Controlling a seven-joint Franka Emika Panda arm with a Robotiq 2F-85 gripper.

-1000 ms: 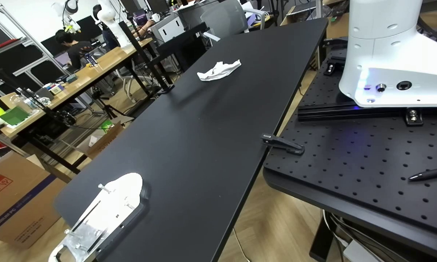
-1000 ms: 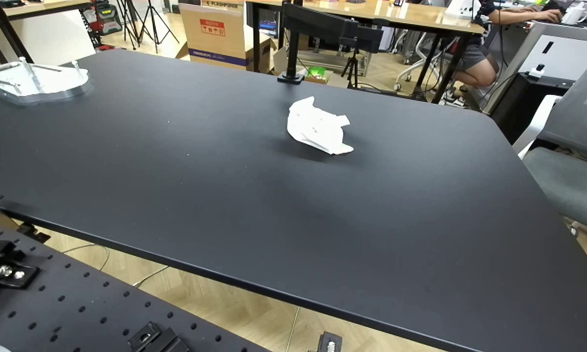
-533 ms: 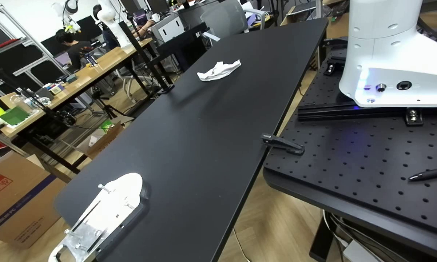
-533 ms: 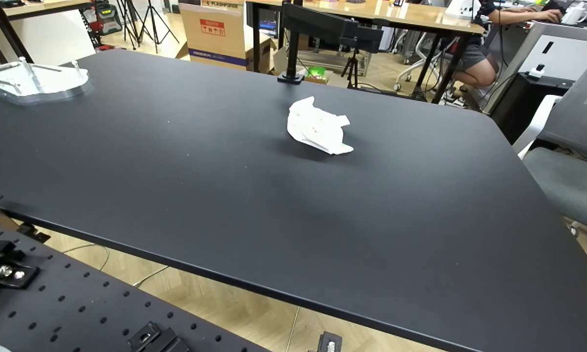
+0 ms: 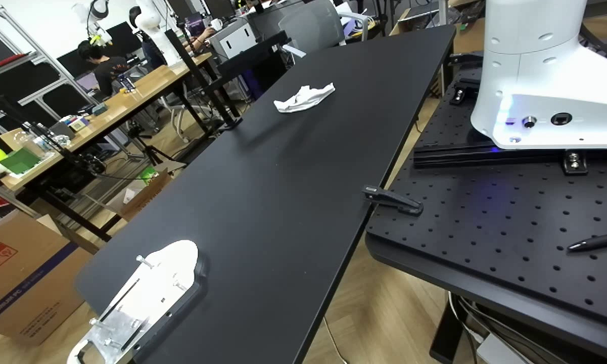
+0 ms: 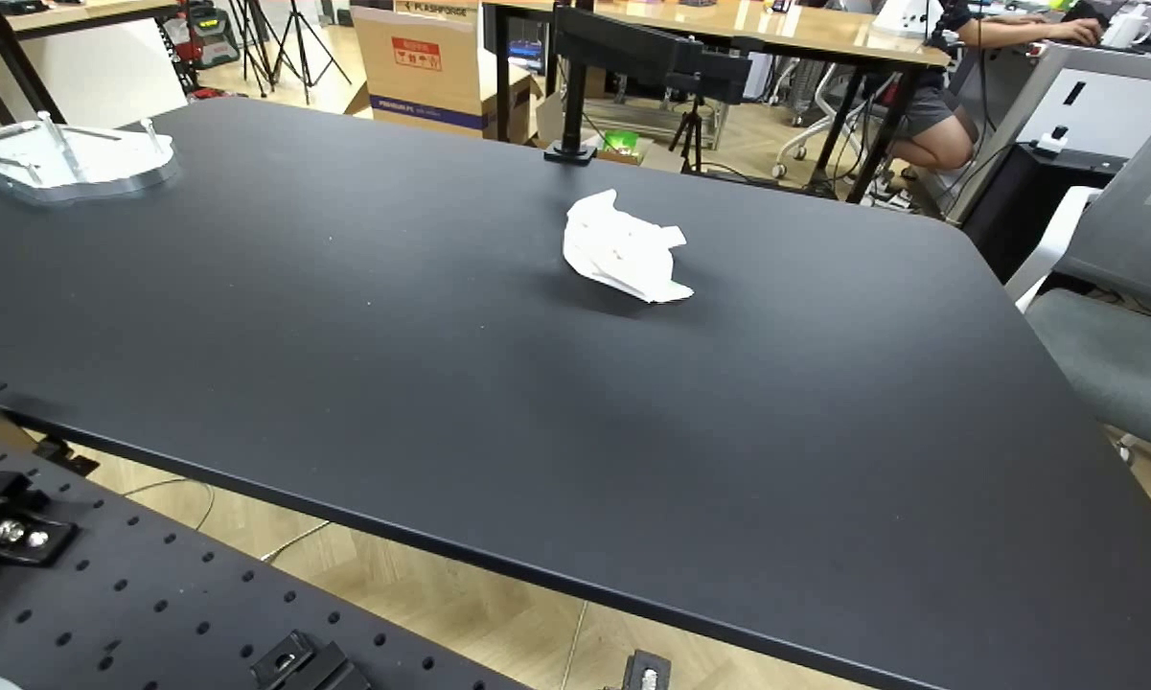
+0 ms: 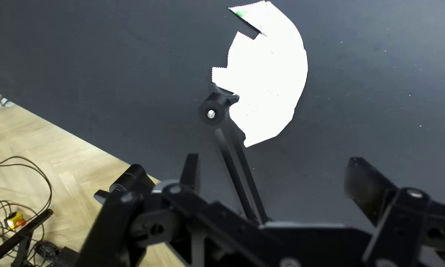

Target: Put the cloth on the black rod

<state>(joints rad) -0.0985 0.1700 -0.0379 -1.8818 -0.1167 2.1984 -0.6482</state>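
Note:
The white cloth lies crumpled on the dark table in both exterior views (image 5: pixel 305 99) (image 6: pixel 623 251). In the wrist view the cloth (image 7: pixel 272 74) is an overexposed white patch at top centre. A black rod stands upright at the table's far edge in both exterior views (image 5: pixel 198 73) (image 6: pixel 575 105), with a thick black crossbar. In the wrist view a black rod (image 7: pixel 241 170) with a round knob end overlaps the cloth's lower left edge. My gripper (image 7: pixel 274 167) is open and empty, its fingers apart below the cloth in the picture. It is out of both exterior views.
A white plate with upright metal pegs (image 5: pixel 146 298) lies on the table, also in an exterior view (image 6: pixel 67 158). The robot base (image 5: pixel 541 91) stands on a perforated black board. A black clamp (image 5: pixel 393 198) sits at the table edge. A grey chair (image 6: pixel 1121 287) stands beside the table.
The cloth, the rod and the robot base have not moved. A purple patch now shows in the background beyond the table's far edge.

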